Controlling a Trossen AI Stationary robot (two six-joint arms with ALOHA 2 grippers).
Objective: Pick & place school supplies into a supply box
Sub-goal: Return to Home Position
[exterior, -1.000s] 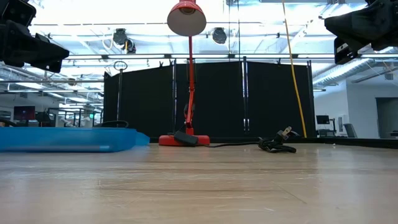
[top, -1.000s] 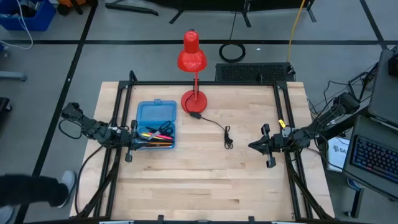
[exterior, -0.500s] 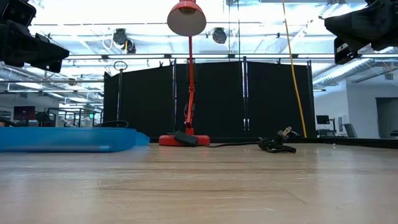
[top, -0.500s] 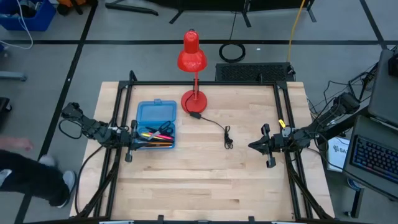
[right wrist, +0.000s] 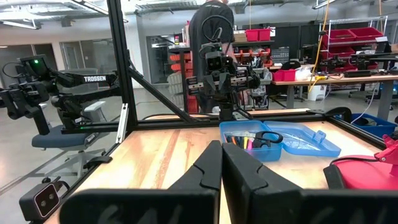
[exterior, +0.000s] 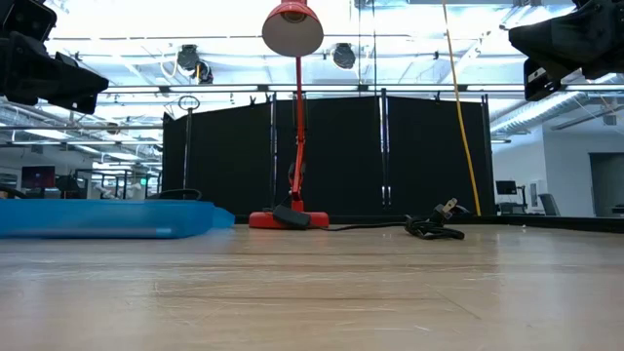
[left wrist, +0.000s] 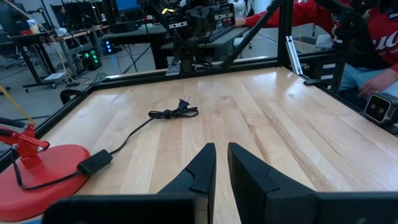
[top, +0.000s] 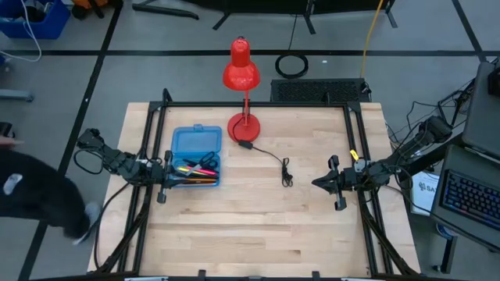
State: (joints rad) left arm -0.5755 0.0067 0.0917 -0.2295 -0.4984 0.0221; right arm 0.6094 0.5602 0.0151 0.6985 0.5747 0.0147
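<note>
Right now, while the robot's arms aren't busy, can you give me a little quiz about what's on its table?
1. True or false: the lid of the supply box is open.
2. Pick one: what lies in the box with the pencils?
A. scissors
B. a banana
C. a toy car
3. Fill the gap: the left gripper and the right gripper each hold ____.

Key: 1 true; 2 A; 3 nothing.
</note>
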